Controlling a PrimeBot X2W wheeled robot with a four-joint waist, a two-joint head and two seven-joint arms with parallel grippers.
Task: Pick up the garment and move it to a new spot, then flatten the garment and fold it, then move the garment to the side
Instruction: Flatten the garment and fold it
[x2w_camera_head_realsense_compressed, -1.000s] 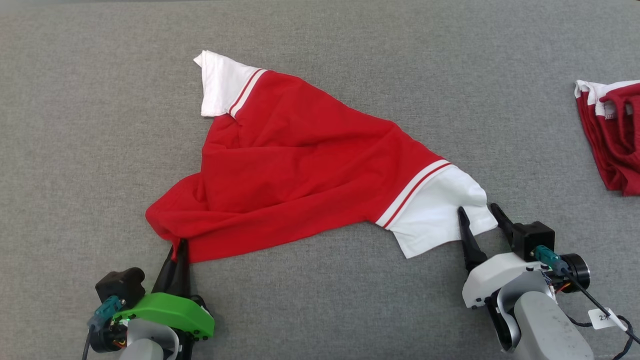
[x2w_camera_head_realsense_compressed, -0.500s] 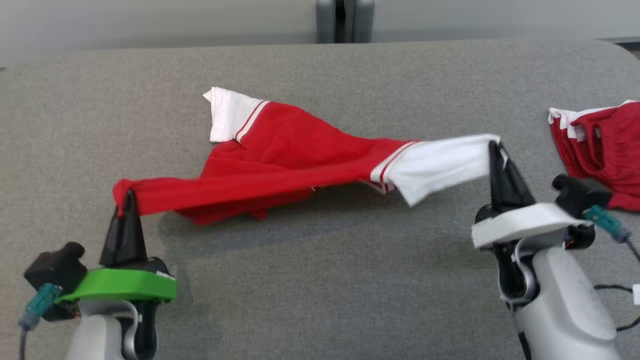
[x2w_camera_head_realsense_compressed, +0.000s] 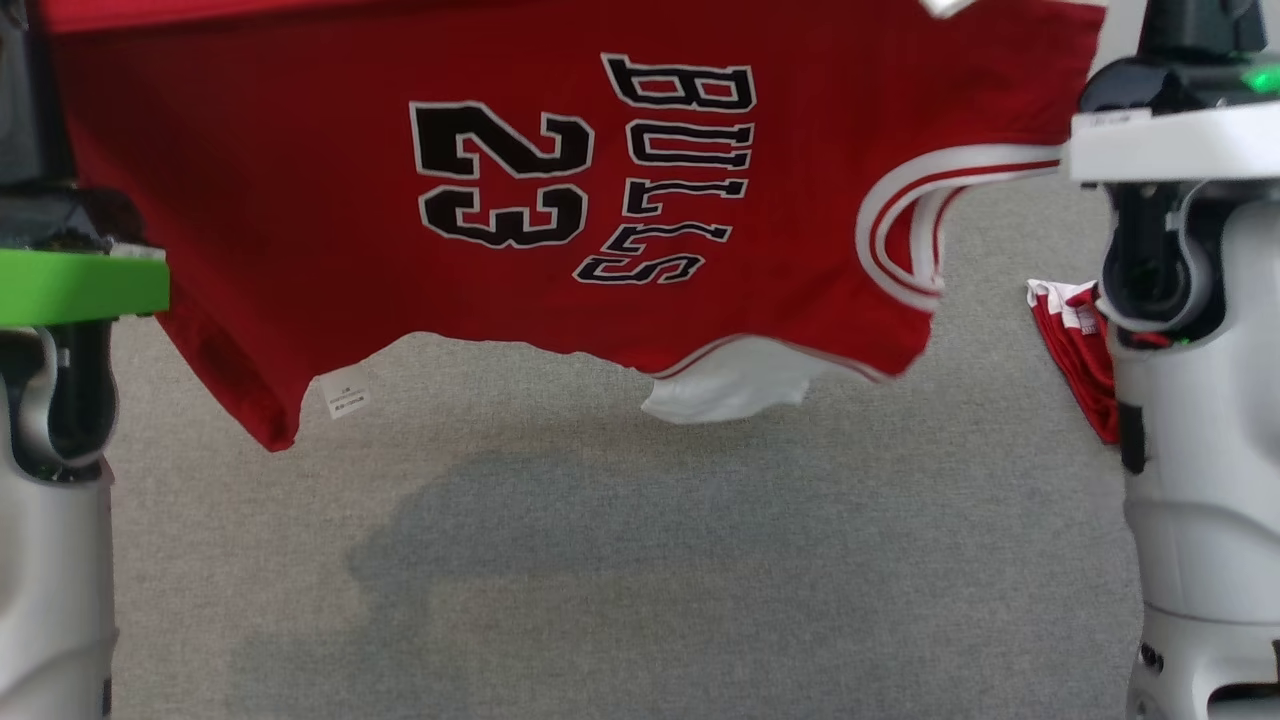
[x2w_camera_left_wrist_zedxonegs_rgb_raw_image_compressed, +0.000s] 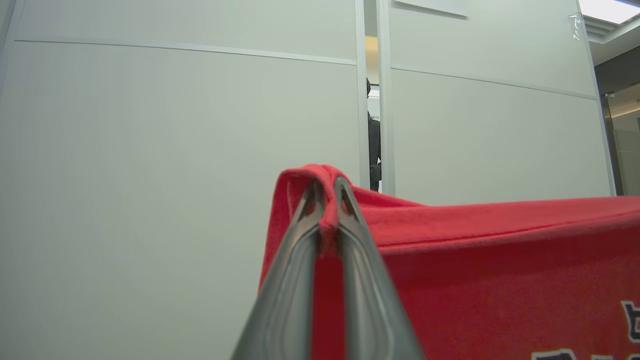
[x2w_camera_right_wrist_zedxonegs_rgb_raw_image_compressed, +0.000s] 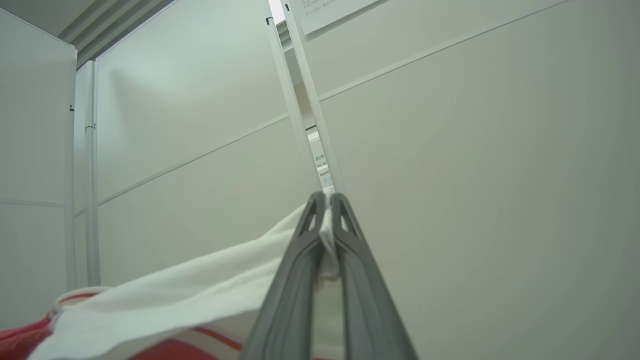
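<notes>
Two garments: one red jersey (x2w_camera_head_realsense_compressed: 300, 200) and one red-and-white heap (x2w_camera_head_realsense_compressed: 1075, 345). Two grippers, the left gripper (x2w_camera_left_wrist_zedxonegs_rgb_raw_image_compressed: 327, 187) and the right gripper (x2w_camera_right_wrist_zedxonegs_rgb_raw_image_compressed: 326, 200). One counter (x2w_camera_head_realsense_compressed: 700, 600).

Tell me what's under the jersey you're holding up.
Under the red Bulls jersey lies grey tabletop carrying its shadow. The tabletop farther back is covered by the hanging cloth, so anything there cannot be seen.

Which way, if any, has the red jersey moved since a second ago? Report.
Yes, upward. The jersey lay on the grey table; now it hangs above it, pinched by the left gripper and the right gripper.
</notes>
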